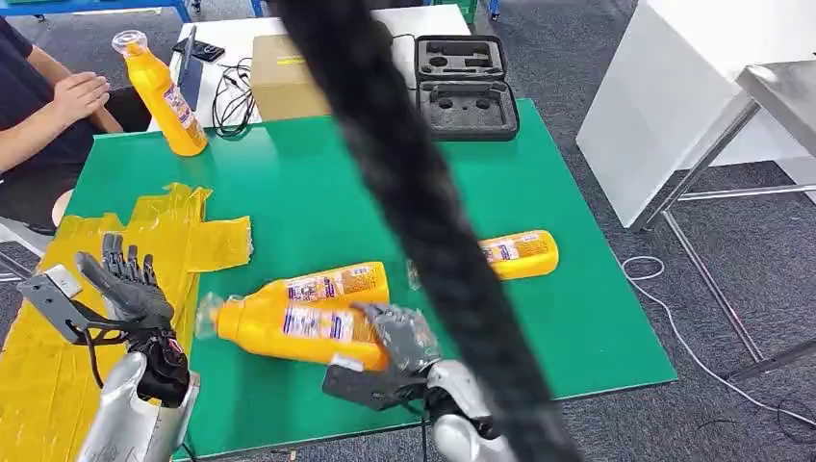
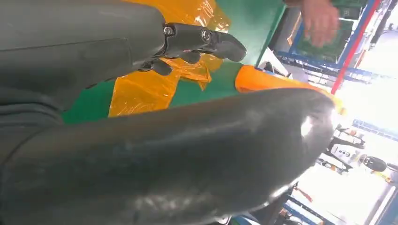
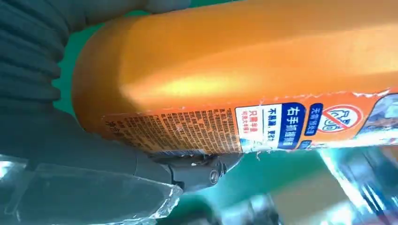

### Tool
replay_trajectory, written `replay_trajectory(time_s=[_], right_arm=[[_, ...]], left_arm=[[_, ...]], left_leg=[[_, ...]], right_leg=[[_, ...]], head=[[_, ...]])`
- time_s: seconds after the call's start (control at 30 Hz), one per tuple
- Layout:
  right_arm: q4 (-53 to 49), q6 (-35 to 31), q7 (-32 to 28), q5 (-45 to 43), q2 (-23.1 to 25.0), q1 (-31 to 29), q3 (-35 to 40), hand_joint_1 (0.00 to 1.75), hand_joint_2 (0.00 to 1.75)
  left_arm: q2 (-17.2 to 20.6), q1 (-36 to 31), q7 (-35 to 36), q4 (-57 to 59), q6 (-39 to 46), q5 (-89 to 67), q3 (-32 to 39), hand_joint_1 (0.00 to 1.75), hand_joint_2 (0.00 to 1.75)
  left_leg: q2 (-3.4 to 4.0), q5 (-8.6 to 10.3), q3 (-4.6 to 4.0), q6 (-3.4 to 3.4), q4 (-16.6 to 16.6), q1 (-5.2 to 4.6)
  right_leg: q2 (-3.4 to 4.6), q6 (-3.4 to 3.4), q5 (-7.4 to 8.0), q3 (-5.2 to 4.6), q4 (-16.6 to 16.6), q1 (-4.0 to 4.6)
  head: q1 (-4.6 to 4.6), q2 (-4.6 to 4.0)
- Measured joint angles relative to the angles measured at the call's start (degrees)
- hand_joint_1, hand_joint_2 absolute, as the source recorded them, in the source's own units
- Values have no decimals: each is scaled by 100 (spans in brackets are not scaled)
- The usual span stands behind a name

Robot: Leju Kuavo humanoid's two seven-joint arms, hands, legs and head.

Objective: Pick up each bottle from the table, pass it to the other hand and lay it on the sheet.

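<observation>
Right hand [image 1: 399,339] grips the near bottle [image 1: 293,327] by its base; left hand [image 1: 130,284] spread open, empty, above the yellow sheet [image 1: 207,241] at the table's [image 1: 318,183] near-left edge.

The green table [image 1: 318,183] fills the middle of the frame. A crumpled yellow sheet [image 1: 58,289] lies on its left part, running down to the lower left. One orange bottle [image 1: 165,91] stands upright at the upper left corner. Another [image 1: 520,254] lies on its side right of centre, and a third lying bottle [image 1: 337,285] sits near the middle, just behind the bottle [image 1: 289,332] gripped by the right hand [image 1: 399,342].
</observation>
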Motion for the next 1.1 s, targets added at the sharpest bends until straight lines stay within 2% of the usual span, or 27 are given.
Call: replay_trajectory(time_s=[0.4,0.43,0.7,0.93,1.1], right_arm=[[-1066,-168,-212,-261,-206,-44,-177,175,175],[-1105,-166,-212,-276,-221,-45,-199,175,175],[-1149,-249,-214,-409,-219,-234,-322,175,175],[-339,-768,-41,-149,198,-1093,-621,175,175],[151,-883,68,-99,520,-1424,-717,175,175]], left_arm=[[-15,140,278,-219,-142,79,-39,0,0],[-24,175,306,-267,-157,83,-50,0,175],[-52,451,558,-700,-372,254,-223,0,175],[-218,564,1032,-1237,-741,619,-740,0,175],[-324,578,1117,-1460,-782,675,-1025,0,175]], left_leg=[[0,-1,-9,0,0,0],[-1,-1,-9,0,0,0],[-4,0,-14,0,0,0],[-6,5,-14,2,1,0],[-5,6,-15,2,1,3]], right_leg=[[0,0,0,-8,0,0],[0,0,-1,-8,0,0],[-2,0,-1,-10,0,-3],[-3,1,2,-9,0,-6],[-3,1,2,-10,2,-7]], head=[[-2,0],[-2,0],[-2,0],[-2,0],[-2,0]])
